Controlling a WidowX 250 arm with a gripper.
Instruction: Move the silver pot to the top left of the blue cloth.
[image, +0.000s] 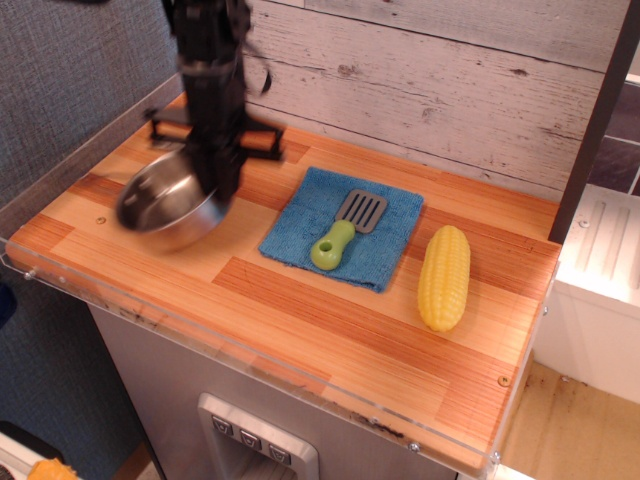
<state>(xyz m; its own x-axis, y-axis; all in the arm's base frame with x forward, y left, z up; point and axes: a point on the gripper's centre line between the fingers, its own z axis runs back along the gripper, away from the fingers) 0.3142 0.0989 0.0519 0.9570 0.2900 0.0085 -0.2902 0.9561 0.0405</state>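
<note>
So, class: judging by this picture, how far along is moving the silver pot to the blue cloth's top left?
Done: the gripper has the silver pot gripped at its rim and lifted, tilted, off the counter. In hand: carrying it, motion-blurred, left of the blue cloth. Left: setting it down to the top left of the cloth, then releasing.

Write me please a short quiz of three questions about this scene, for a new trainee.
1. True or false: the silver pot rests flat on the table.
2. What lies on the blue cloth?
A. a spatula with a green handle
B. the corn
C. nothing
3. Which object lies to the right of the cloth in the picture?

Key
1. False. It is tilted and looks lifted, held at its rim by the gripper; the fingers are blurred.
2. A, the spatula.
3. The yellow corn, lying on the bare wood apart from the cloth.
</note>
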